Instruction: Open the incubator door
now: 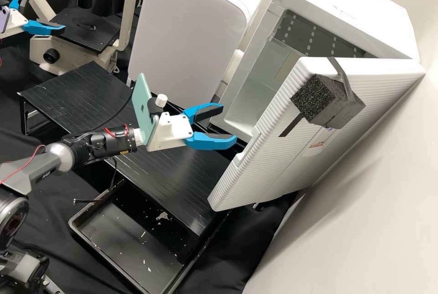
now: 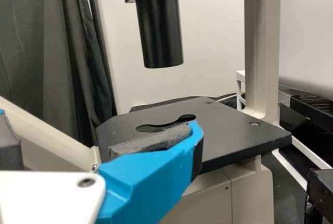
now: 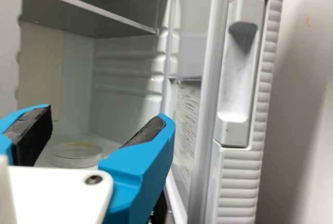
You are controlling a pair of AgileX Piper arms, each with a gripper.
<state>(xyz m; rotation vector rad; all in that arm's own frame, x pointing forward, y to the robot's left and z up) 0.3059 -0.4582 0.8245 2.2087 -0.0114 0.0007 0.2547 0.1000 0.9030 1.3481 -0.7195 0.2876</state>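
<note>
Right hand sat, fingers apart, by ajar door, likely to swing it wider; left hand, also apart, by scope.

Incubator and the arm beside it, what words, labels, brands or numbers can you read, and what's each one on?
Nothing reads clearly enough to quote.
Incubator door, outer face: label with red print, too small.
Beside the door's edge, inner side: rows of print, too blurred.
Grey arm: pale marking, too small.
Teal phone on that arm: small dark emblem, too small to make out.
</note>
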